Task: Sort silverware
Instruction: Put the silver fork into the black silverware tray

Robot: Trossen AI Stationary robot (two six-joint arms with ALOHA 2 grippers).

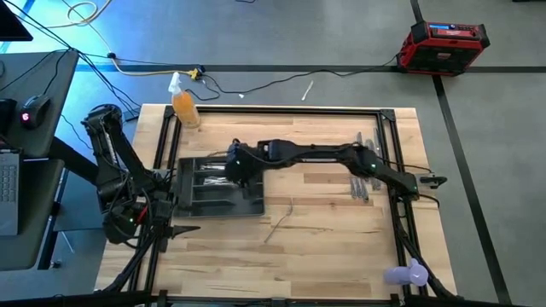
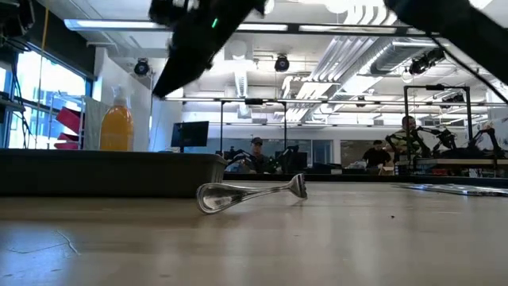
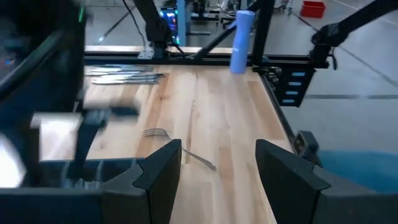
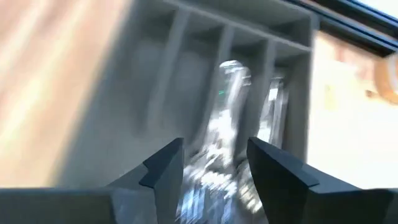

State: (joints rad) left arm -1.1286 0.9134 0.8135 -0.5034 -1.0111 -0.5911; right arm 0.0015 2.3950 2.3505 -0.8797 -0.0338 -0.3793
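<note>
Reaching across the table, the right gripper [image 1: 235, 166] hangs over the dark grey compartmented plastic tray [image 1: 189, 201], near the tray's far side. In the right wrist view its two dark fingers [image 4: 165, 168] stand apart with nothing between them; below them shiny silver metal pieces [image 4: 227, 112] lie lengthwise in the tray's middle compartments. The gripper is judged released and empty.

Three groups of silverware remain relevant:
- Sorted pieces in the tray, directly under the right gripper.
- A single silver metal fork [image 1: 280, 222] lying loose on the light wooden table top [image 1: 324, 256], just beyond the tray's right edge. Its long axis runs diagonally, slanting from the tray corner toward the front of the table. The low view shows it flat on the wood [image 2: 252, 193].
- A cluster of unsorted silver cutlery [image 1: 362, 183] beside the right arm's forearm, well apart from the tray, long axes running front to back.

The left gripper [image 1: 183, 228] hangs high above the table's left edge, beside the tray, fingers spread and empty; the fork shows ahead of it between its fingers [image 3: 177, 154].

Judgement: the loose fork lies near both grippers. The tray stands between neither gripper and the fork.
</note>
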